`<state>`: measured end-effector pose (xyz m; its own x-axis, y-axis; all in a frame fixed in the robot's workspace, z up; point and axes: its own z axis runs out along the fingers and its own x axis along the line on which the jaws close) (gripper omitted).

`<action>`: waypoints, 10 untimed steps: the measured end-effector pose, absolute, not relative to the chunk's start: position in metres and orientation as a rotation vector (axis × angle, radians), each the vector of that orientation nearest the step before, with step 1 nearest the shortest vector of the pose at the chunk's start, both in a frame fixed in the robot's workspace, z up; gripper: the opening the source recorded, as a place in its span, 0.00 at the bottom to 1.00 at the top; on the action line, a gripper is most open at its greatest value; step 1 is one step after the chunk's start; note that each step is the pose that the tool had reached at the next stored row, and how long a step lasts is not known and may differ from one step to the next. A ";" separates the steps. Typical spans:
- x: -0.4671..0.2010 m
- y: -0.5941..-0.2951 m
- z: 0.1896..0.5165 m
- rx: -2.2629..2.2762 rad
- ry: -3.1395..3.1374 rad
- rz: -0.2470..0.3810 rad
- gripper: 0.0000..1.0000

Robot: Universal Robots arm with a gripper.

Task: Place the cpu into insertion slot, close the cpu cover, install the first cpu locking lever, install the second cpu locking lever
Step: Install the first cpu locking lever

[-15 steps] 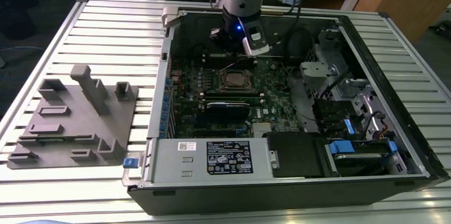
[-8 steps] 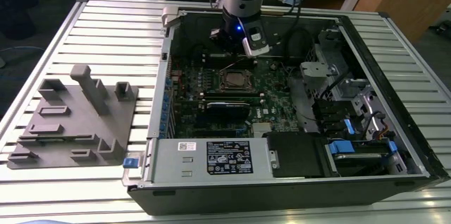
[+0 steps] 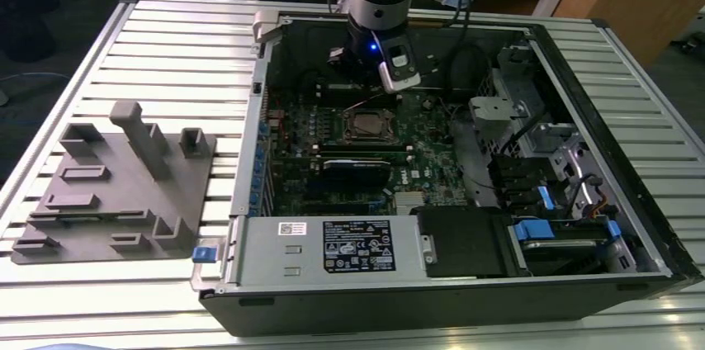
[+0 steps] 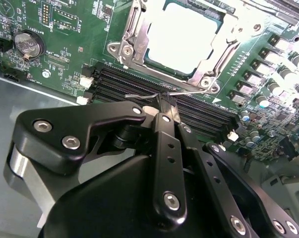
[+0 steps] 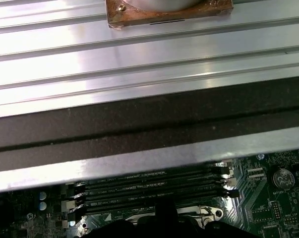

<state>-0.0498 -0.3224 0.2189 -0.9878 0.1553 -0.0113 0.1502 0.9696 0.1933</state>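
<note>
Silver-grey cpu (image 4: 181, 37) sits in the insertion slot (image 3: 367, 125) w/ the cpu cover (image 4: 131, 39) lying down around it, so seating & cover look done. Gripper (image 4: 165, 101) hangs low over the memory slots (image 4: 114, 82), just beside the socket. Its jaws are drawn together to one narrow tip, prob. so it can work the thin wire locking lever (image 4: 139, 95) crossing right at that tip. Tip looks to touch the wire; pinched or merely pushed, can't tell. Lever hooked or not, also can't tell.
</note>
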 end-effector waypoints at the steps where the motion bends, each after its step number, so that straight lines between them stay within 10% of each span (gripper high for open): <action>1: -0.050 -0.322 0.217 0.240 3.091 0.300 0.11; 10: -0.050 -0.322 0.216 0.240 3.092 0.300 0.11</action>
